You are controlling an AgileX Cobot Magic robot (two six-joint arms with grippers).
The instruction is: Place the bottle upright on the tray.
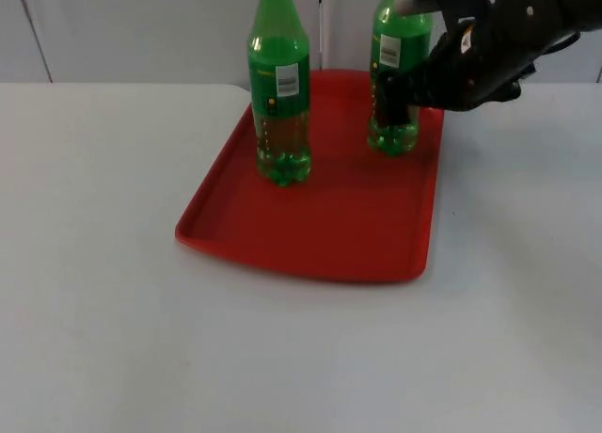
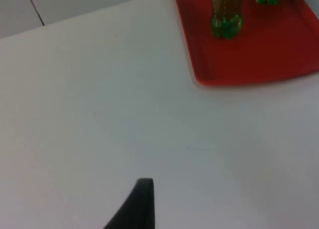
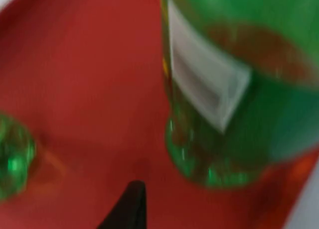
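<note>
Tray: the red tray point(image 1: 320, 226) lies flat on the white table point(image 1: 94, 292), its far edge near the table's back edge by the grey partition wall point(image 1: 141, 28).

Bottle by my right gripper: a green bottle point(image 1: 395, 75) stands upright on the tray's far right corner, base down on the red floor, white label facing me.

Right gripper: my right gripper point(image 1: 400, 99) is at that bottle, coming in from the tray's right edge, black fingers open at the lower body just under the label. Jaws apart, not clamped on the bottle, with the base on the tray.

Right wrist view: the bottle point(image 3: 234, 89) looms close, label and knobbly base plain, red tray point(image 3: 89, 89) beneath.

Second bottle: another green bottle point(image 1: 279, 94) stands upright near the tray's far left corner, well apart from the first.

Left gripper: my left arm waits over bare table off the tray's left edge; one black fingertip point(image 2: 137, 204) shows, and whether those jaws are apart or together I cannot tell.

Left wrist view: the tray's corner point(image 2: 249, 59) and both bottle bases sit beyond the fingertip.
</note>
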